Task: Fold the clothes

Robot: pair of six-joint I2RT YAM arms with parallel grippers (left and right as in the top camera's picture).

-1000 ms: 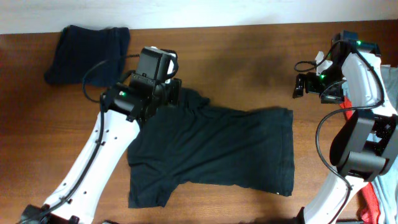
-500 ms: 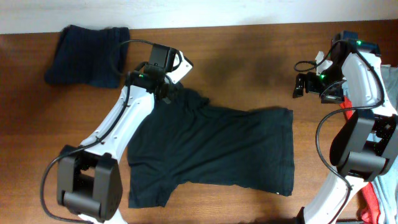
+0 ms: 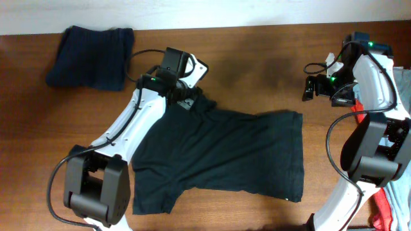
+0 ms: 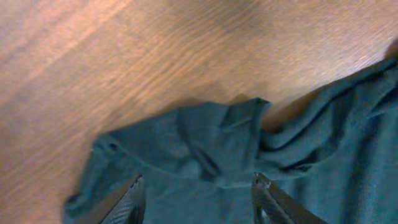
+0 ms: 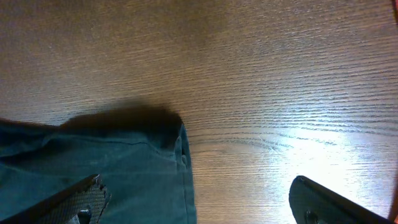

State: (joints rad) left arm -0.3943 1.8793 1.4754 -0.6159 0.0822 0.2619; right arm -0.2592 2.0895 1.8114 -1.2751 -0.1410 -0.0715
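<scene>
A black short-sleeved T-shirt [image 3: 218,157] lies spread on the wooden table, its top-left part bunched. My left gripper [image 3: 185,97] is open over that bunched edge. In the left wrist view the two fingers [image 4: 199,198] straddle the dark cloth [image 4: 205,143] without closing on it. My right gripper [image 3: 314,88] is open and empty, above the table beyond the shirt's upper right corner. In the right wrist view the fingers [image 5: 199,199] are wide apart, with the shirt's hemmed corner [image 5: 124,174] under the left finger and bare wood under the right.
A folded navy garment [image 3: 93,56] lies at the back left. A red garment [image 3: 384,215] and a light grey-blue one [image 3: 404,86] show at the right edge, behind the right arm's base.
My left arm has swung right along the shirt's top edge and its wrist has turned, so the gripper now sits over the bunched top-left part. The right arm has not moved.
</scene>
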